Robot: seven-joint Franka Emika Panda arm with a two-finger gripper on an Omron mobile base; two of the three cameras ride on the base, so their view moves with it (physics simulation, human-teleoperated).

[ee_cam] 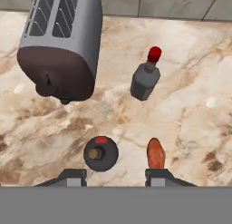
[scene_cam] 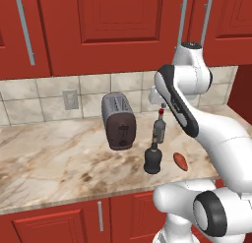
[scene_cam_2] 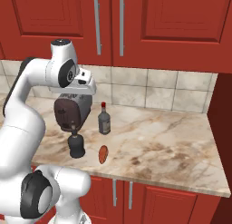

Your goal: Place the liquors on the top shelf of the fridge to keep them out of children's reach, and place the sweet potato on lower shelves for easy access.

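Nearest the hand camera, the gripper (ee_cam: pixel 115 175) hangs above the marble counter (scene_cam: pixel 54 158) with its fingers apart, gripping nothing. Farther back lies the toaster (ee_cam: pixel 61 41). Right of it stands the grey red-capped bottle (ee_cam: pixel 146 78). Closer in sits the squat black bottle (ee_cam: pixel 100 153) — beside it, apart, the sweet potato (ee_cam: pixel 155 153).

No text, label or number is legible.
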